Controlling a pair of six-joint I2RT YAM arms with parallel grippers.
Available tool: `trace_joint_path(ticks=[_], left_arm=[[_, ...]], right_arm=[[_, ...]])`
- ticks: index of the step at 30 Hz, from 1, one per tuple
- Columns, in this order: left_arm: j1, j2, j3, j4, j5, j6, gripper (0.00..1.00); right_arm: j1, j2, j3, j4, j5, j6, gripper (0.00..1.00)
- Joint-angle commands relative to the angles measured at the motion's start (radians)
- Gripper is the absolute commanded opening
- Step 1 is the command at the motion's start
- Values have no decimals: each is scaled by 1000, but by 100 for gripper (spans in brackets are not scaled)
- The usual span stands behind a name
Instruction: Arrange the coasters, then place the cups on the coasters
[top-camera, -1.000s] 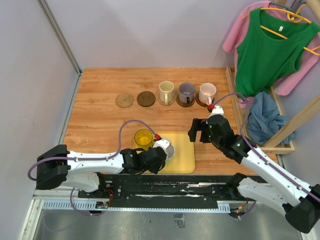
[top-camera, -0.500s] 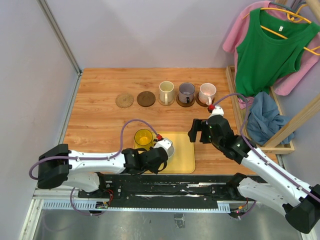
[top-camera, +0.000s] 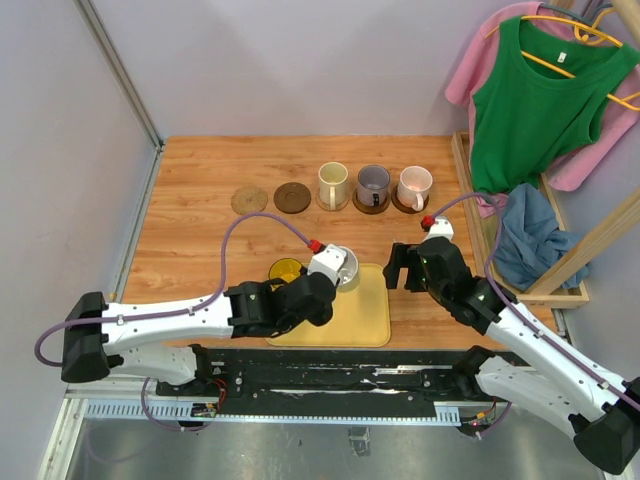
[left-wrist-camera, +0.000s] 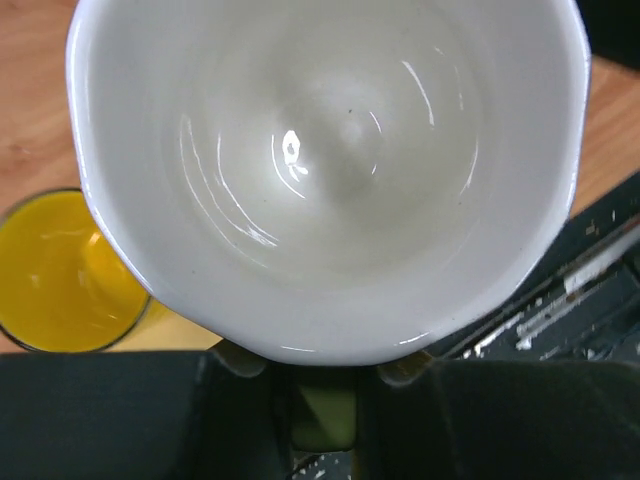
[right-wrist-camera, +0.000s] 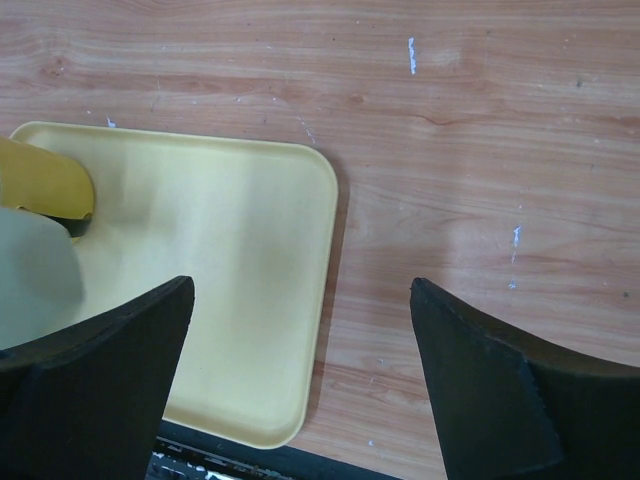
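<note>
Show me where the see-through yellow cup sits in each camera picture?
Top external: yellow cup near centre, at the left end of the yellow tray.
Left wrist: cup lower left, beside the held mug.
Right wrist: cup at left edge.
Shared landmark: the yellow tray.

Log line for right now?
left gripper: shut on cream mug | right gripper: open, empty | yellow mug: on tray | tan coaster, brown coaster: bare

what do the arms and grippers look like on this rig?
Identical pair: the left arm and right arm have white link shells with black joints and bases. A lilac cable loops to each wrist, ending in a red connector. The left gripper and right gripper are black, with two blocky fingers.
</note>
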Motion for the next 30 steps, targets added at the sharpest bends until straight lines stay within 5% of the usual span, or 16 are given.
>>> trace_joint_path(ticks=[1,14,30], left_arm=[[9,-24,125,22,-218,33,0],[548,154,336,8,-36,114,0],[829,642,725,-30,176,141,0]], right_arm=[[-8,-7,-15,-16,48,-4,90],[-7,60,48,-20,132,-93,90],[-30,343,235,40,155,-236,94]])
